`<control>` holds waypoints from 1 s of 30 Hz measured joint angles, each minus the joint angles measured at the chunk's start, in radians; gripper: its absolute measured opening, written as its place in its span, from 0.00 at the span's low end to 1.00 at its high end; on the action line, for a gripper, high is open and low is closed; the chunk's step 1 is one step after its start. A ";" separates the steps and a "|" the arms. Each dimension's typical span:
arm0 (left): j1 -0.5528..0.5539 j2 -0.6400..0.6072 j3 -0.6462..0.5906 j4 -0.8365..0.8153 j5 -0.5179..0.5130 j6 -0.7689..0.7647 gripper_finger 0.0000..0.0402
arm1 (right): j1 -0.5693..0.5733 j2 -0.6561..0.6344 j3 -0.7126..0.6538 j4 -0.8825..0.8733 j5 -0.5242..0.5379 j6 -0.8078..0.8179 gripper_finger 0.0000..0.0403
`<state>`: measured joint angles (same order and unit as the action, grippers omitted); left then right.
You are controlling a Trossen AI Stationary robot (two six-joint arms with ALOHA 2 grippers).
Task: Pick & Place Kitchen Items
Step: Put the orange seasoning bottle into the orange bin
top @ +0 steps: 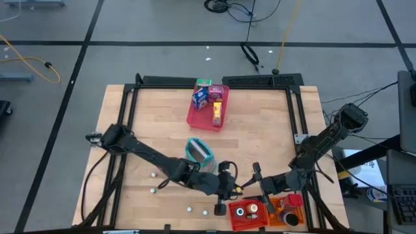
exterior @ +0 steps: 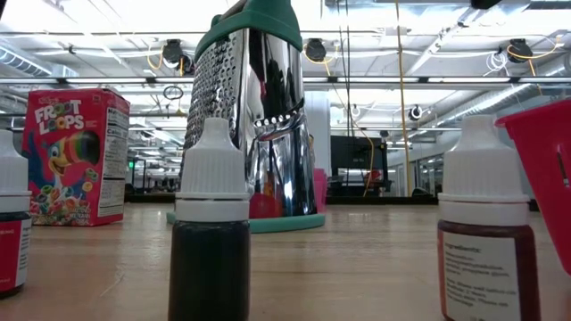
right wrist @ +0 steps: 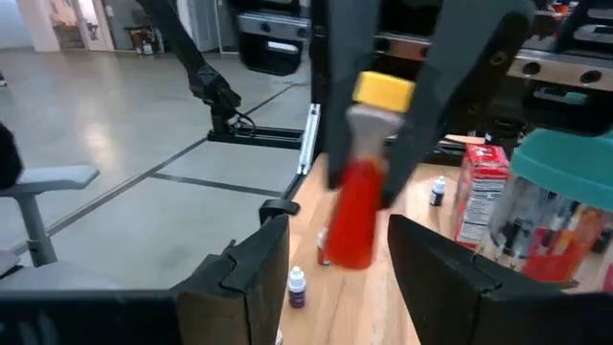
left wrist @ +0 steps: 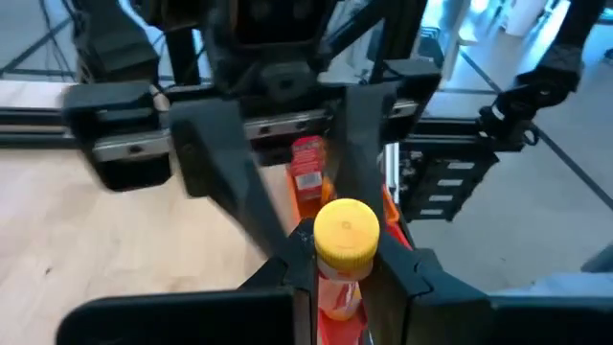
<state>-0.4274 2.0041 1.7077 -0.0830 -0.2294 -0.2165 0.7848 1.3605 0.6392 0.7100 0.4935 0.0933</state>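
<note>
My left gripper (top: 231, 188) is shut on a small red bottle with a yellow cap (left wrist: 342, 251) near the table's front edge, just behind the red bin (top: 249, 224). The same bottle (right wrist: 358, 206) shows in the right wrist view, clear of the wood. My right gripper (top: 257, 177) faces it from the right, open; its two fingers (right wrist: 251, 273) stand apart and the bottle is between them. A pink tray (top: 195, 120) at the far middle holds several packets. My left gripper pinches the bottle's red body just under the cap (left wrist: 335, 292) between its two fingers. The fingers come from the table's left, nearly level and slanting a little down. The bottle stands upright in the hold, cap up, its bottom end (right wrist: 350, 259) clear of the table.
A steel grater with teal trim (top: 199, 151) stands just behind the left arm. Red and orange bins (top: 289, 213) sit at the front right corner. Small white-capped bottles (exterior: 210, 232) and a cereal box (exterior: 76, 156) stand on the wood.
</note>
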 joint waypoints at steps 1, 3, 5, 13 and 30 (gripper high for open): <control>0.005 0.008 0.008 -0.004 0.009 0.004 0.11 | -0.005 0.000 0.000 -0.004 0.001 0.000 0.42; 0.011 0.021 0.027 -0.002 0.012 0.009 0.11 | -0.011 0.000 0.000 -0.009 0.003 0.007 0.42; 0.016 0.029 0.039 -0.003 0.013 0.020 0.11 | -0.020 0.000 0.000 -0.009 0.001 0.022 0.42; 0.019 0.038 0.048 -0.036 0.020 0.021 0.11 | -0.033 0.000 0.000 -0.018 0.000 0.040 0.36; 0.010 0.032 0.048 -0.042 0.035 0.025 0.19 | -0.021 0.000 0.001 -0.017 -0.042 -0.016 0.07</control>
<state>-0.4175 2.0357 1.7561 -0.1250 -0.1945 -0.1915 0.7635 1.3605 0.6400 0.6932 0.4517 0.0770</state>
